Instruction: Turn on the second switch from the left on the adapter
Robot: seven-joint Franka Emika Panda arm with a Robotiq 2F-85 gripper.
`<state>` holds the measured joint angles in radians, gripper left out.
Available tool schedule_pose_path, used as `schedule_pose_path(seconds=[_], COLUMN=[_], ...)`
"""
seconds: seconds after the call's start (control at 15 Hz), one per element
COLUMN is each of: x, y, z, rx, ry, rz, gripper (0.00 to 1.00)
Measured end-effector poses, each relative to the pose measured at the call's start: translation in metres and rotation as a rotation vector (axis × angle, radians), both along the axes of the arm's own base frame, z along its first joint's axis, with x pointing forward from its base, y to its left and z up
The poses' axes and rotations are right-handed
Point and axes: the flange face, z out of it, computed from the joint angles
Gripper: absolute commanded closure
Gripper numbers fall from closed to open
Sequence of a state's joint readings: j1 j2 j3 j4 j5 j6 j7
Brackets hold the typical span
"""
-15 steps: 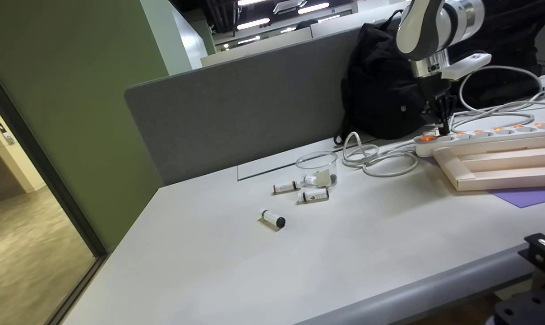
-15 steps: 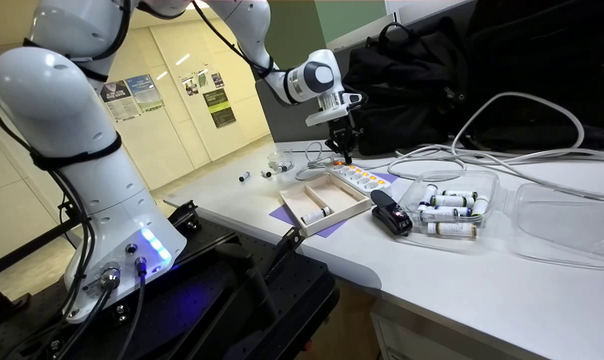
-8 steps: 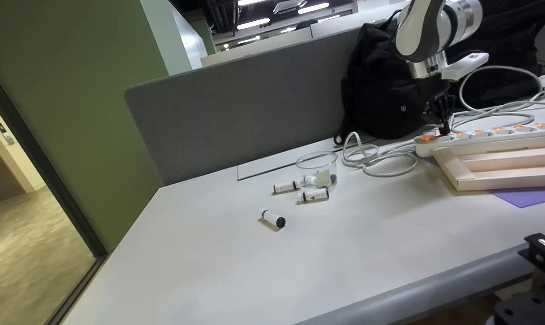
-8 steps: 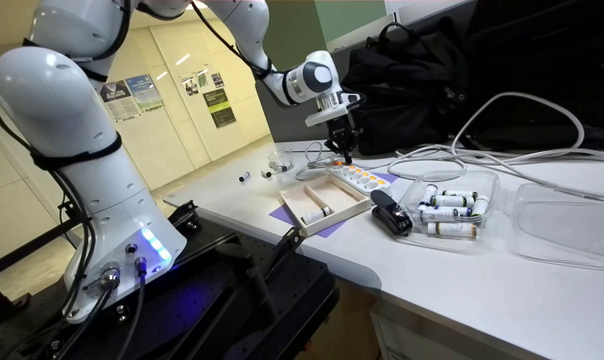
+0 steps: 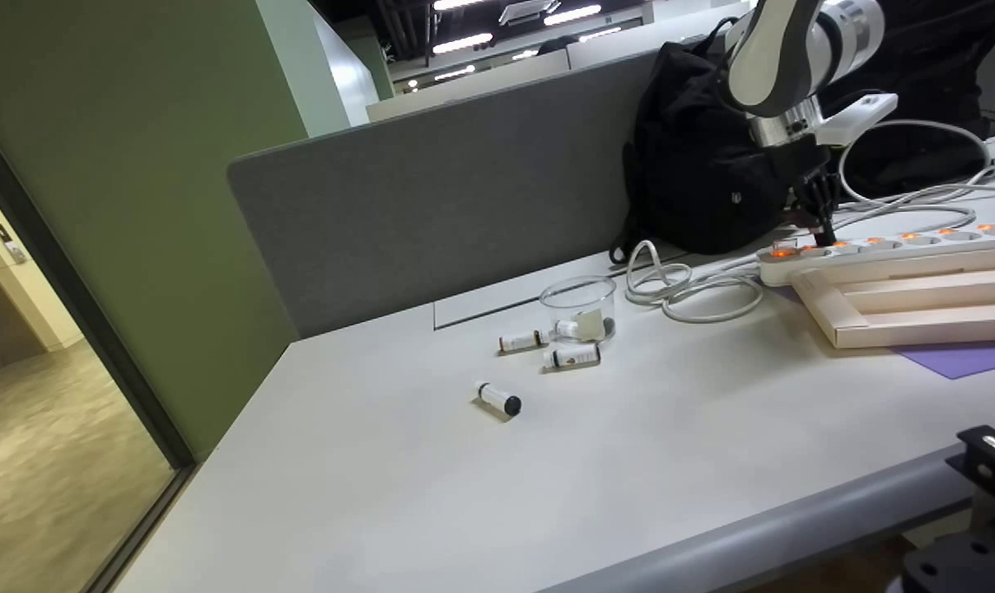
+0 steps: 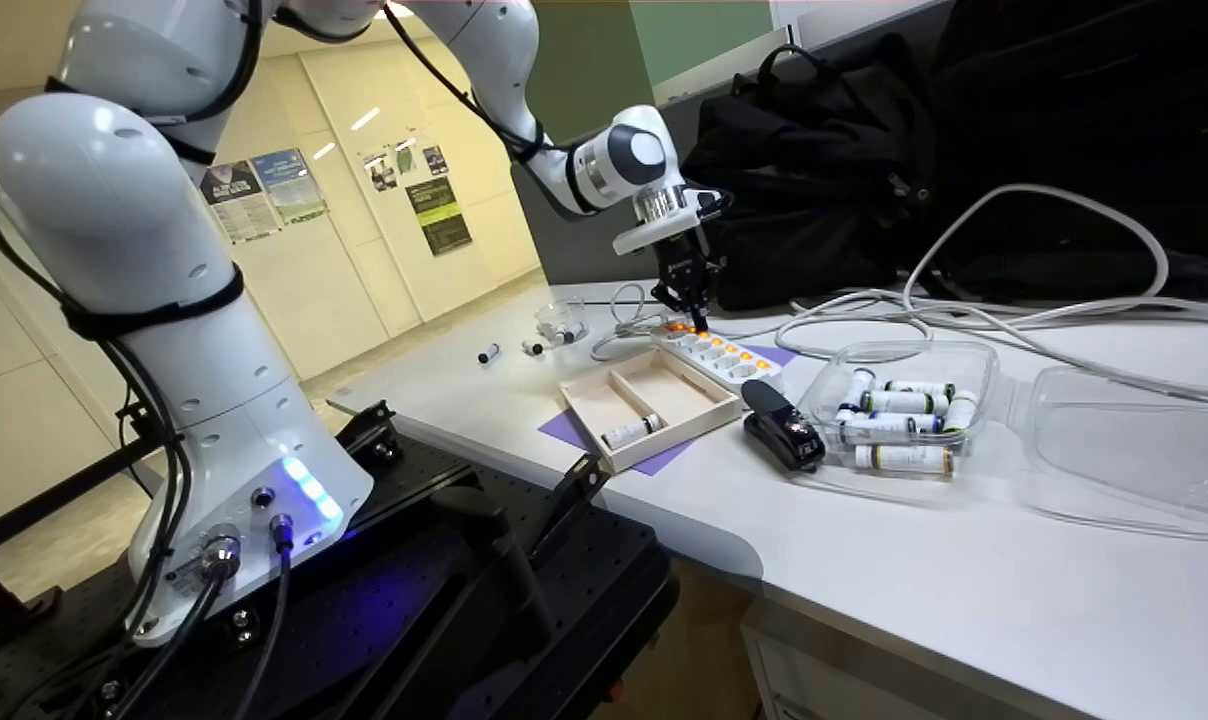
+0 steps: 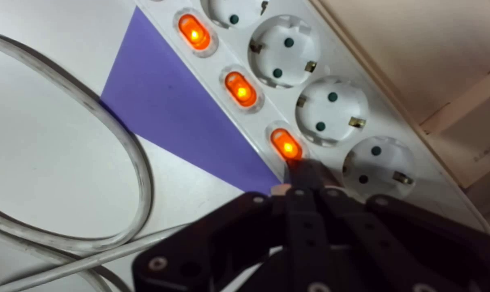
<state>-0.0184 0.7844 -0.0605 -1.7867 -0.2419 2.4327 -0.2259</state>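
Note:
The adapter, a long white power strip, lies at the back of the table in both exterior views (image 5: 917, 251) (image 6: 753, 376) and runs diagonally across the wrist view (image 7: 263, 107). My gripper (image 7: 306, 172) is shut and empty, pointing down. In the wrist view its fingertips overlap the lower end of a lit orange switch (image 7: 286, 142). More of the strip's end is hidden under the gripper. In an exterior view the gripper (image 5: 827, 239) is near the strip's left end, just right of a lit switch (image 5: 808, 247). The gripper also shows in an exterior view (image 6: 702, 325). I cannot tell whether it touches the strip.
A pale wooden tray (image 6: 654, 395) stands along the strip's front on a purple sheet (image 7: 164, 89). White cords (image 7: 127, 146) lie behind it. Black backpacks (image 6: 804, 190) stand at the back. A clear box (image 6: 899, 355) with white cylinders and a black stapler (image 6: 784, 425) lie at the side.
My gripper has shifted slightly right along the strip in an exterior view. An orange light now shows left of the fingertips, where the gripper stood before.

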Motion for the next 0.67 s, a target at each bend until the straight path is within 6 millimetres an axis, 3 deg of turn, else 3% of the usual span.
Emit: schedule_pose_path(seconds=[0.2,0.27,0.33,0.53,0.6,0.67], x=[0.006,0.013,0.023,0.047,0.049,0.049], y=[-0.001,-0.001,-0.001,-0.006,-0.009,-0.012], z=[0.007,0.017,0.035,0.107,0.132,0.149], rx=[0.022,0.045,0.076,0.175,0.203,0.208], ry=[-0.017,-0.039,-0.071,-0.139,-0.127,-0.129], rz=[-0.028,-0.047,-0.068,-0.118,-0.125,-0.124], gripper=[1.00,0.74,0.73,0.54,0.71,0.65])
